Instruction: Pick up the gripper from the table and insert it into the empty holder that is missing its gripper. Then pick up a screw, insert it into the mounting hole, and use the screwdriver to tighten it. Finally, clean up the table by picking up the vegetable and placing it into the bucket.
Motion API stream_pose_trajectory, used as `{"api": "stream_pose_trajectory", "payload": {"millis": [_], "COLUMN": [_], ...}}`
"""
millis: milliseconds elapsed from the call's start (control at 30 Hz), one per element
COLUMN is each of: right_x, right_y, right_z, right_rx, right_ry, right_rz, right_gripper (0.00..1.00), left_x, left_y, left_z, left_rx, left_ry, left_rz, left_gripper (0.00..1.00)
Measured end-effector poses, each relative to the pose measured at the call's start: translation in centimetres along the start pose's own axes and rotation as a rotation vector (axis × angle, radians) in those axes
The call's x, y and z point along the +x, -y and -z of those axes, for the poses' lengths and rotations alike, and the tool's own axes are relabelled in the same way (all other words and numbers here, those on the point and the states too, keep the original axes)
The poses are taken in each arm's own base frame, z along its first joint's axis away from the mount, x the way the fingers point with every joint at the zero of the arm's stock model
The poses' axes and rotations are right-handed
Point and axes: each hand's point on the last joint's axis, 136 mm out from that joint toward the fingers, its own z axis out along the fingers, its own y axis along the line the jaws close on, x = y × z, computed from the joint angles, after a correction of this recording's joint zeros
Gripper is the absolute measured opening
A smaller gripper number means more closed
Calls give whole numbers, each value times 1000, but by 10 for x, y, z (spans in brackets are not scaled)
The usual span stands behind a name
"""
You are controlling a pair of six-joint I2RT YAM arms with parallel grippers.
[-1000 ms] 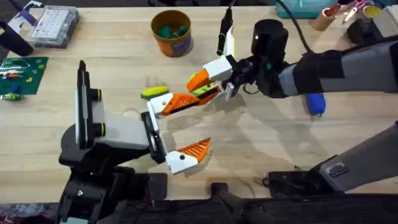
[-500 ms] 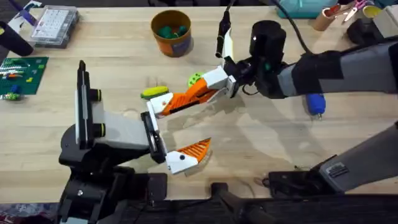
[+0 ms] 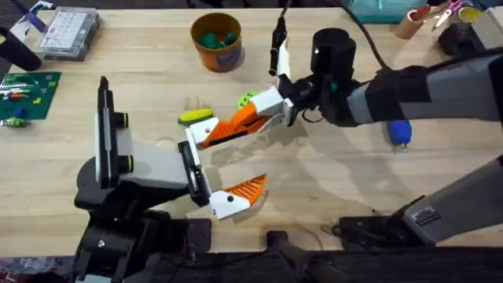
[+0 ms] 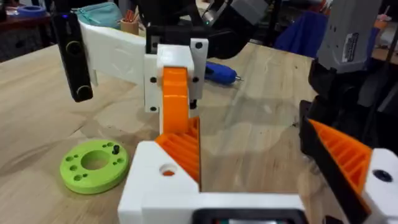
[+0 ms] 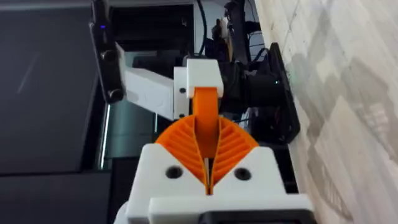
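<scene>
Gripper [image 3: 236,124]: clamped in right gripper [image 3: 271,106], base at holder [image 3: 192,169] socket; seating unconfirmed. Left gripper [image 3: 192,169]: open. Screw, tightening pending. Bucket [image 3: 215,41]: holds green items.

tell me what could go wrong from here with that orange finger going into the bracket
1. The right gripper holds the gripper at a slant to the holder; its base may jam against the socket instead of seating.
2. The green disc lies well below the right gripper and could get knocked if the gripper comes down.
3. The grip sits on the ribbed orange part, so pushing may make the piece slip or twist.
</scene>
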Motion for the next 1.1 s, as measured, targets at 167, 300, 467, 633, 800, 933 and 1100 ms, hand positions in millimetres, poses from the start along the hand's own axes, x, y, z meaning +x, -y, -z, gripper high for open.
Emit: {"api": "stream_pose_trajectory", "payload": {"millis": [167,300,467,633,800,933,1100], "right_x": [-6,-11,-13,-15,-16,-18,-23], "right_y": [2,4,4,5,5,6,7], "right_z": [-4,-5,-5,-6,-6,-7,-10], "right_rx": [15,23,29,31,33,38,49], "right_ry": [38,62,79,86,93,107,133], "right_rz": [2,6,7,7,8,9,15], "right_gripper": [11,10,10,10,10,10,10], "left_x": [0,-1,-1,-1,-1,-1,-1], "left_y": [-1,-5,-7,-7,-8,-10,-15], "left_z": [0,0,0,1,1,1,1], "left_rx": [-8,-26,-37,-42,-47,-58,-83], "left_ry": [1,3,4,5,5,7,9], "left_rz": [10,16,22,27,28,31,44], "left_gripper": [987,987,987,986,987,987,987]}}
